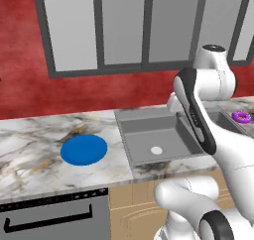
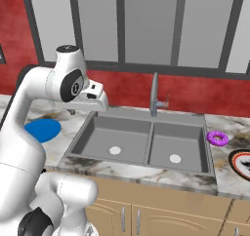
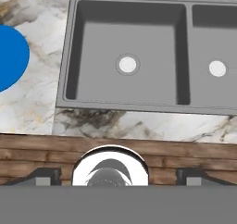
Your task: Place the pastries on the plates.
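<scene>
The gripper (image 3: 118,179) is held high above the near edge of the counter (image 3: 139,123), its two finger tips (image 3: 44,177) spread wide apart with nothing carried between them. Directly below and ahead, a grey double sink (image 3: 129,56) is seen, both basins bare apart from their drains, with a tall faucet (image 2: 155,94) standing behind the divider. To one side of the sink, a plain blue plate (image 1: 84,150) is set flat on the marble counter, with nothing on it. On the opposite side, a purple-glazed donut (image 2: 218,138) is left lying on the counter just beyond the sink's far rim. Near it, at the picture's edge, part of a red-rimmed plate (image 2: 240,163) with a black band is shown; the visible part carries no pastry. No croissant can be made out. The task is judged to be at its start: neither plate is seen loaded, and the donut has yet to be reached, picked up and set down, the arm being well apart from it.
</scene>
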